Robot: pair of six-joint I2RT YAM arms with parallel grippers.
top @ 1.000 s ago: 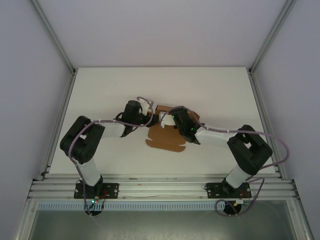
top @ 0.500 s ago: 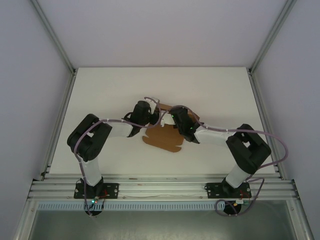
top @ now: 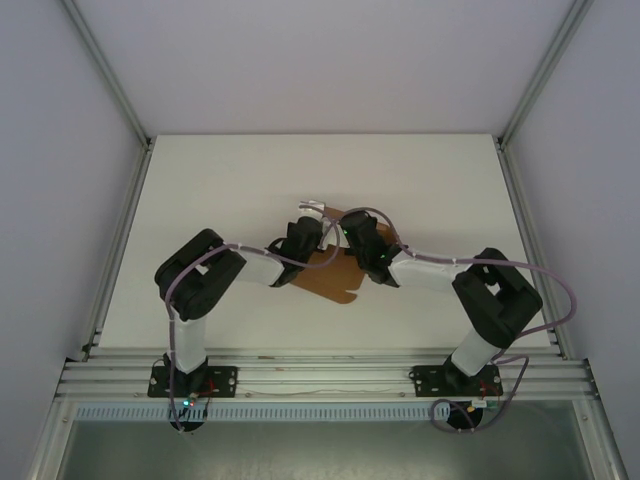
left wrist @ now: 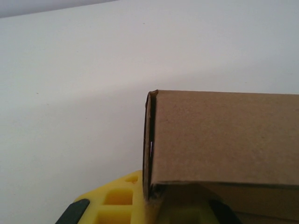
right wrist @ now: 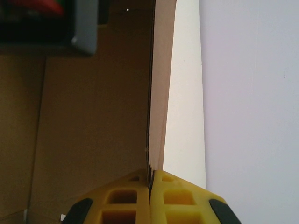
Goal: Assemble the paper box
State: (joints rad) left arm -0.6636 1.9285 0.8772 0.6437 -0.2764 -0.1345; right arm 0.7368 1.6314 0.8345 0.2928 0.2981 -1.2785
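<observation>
The paper box (top: 325,278), plain brown cardboard, sits partly folded at mid-table between both arms. My left gripper (top: 314,216) is at its far-left corner. In the left wrist view an upright side wall of the paper box (left wrist: 224,135) fills the right half, and my left gripper (left wrist: 149,198) is shut on the thin wall edge, one yellow finger (left wrist: 112,203) outside and the other shadowed under the fold. My right gripper (top: 344,232) reaches in from the right. In its wrist view my right gripper (right wrist: 150,184) is shut on a thin upright flap (right wrist: 159,93) of the paper box (right wrist: 93,116).
The white table (top: 220,190) spreads around the box on all sides. Pale enclosure walls (top: 60,150) and aluminium posts border it. A metal rail (top: 320,375) runs along the near edge by the arm bases. Part of the left arm (right wrist: 46,21) shows beyond the flap.
My left arm has swung right and its gripper has come onto the box's far-left corner. The box has shifted and tilted slightly to the left. My right gripper has barely moved.
</observation>
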